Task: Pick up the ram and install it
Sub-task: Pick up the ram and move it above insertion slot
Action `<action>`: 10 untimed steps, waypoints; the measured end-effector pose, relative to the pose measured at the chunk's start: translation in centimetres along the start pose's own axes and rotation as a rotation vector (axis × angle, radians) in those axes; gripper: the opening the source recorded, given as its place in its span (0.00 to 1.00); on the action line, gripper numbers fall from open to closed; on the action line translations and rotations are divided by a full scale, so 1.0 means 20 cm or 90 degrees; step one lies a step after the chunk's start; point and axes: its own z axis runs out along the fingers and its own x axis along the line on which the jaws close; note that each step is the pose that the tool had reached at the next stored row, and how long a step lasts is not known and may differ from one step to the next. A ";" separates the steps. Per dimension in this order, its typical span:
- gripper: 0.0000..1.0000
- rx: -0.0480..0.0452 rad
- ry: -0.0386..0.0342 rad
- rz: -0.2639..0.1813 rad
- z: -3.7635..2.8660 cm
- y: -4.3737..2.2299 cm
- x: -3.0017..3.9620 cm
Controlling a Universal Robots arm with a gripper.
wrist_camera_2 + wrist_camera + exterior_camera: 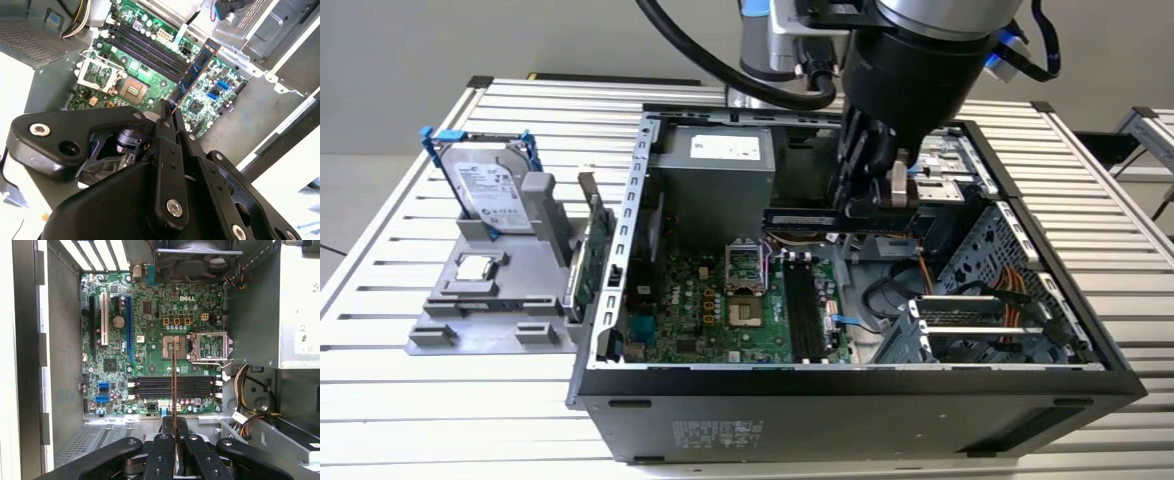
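One question, my colleague is asking over the line: what is the tool holding?

Me: It is clamping the ram. In the first wrist view the ram is showing edge-on, and the fingers are pressing in on it from both sides (pads tight against the board). The tool is closed down to the thickness of that thin dark strip.

Colleague: And where is the ram sitting?

Me: It is hanging inside the open computer case, above the motherboard and not touching it. In the exterior view it is lying level, near the far end of the black memory slots and near the power supply. In the second wrist view the ram is running crosswise to the memory slots rather than along them, and no slot is taking it.

Colleague: Anything on the desk?

Me: On the desk, toward the exterior view's left of the case, a hard drive is standing upright in a grey holder. A green card is standing on edge between that holder and the case wall.
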 end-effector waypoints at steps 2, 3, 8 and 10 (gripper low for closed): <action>0.00 0.0000 0.0000 0.000 0.000 -0.006 0.000; 0.00 0.0000 0.0000 0.000 0.000 -0.009 0.000; 0.00 0.0000 0.0000 0.000 0.000 -0.021 -0.001; 0.00 0.0000 0.0001 0.000 -0.001 -0.022 -0.001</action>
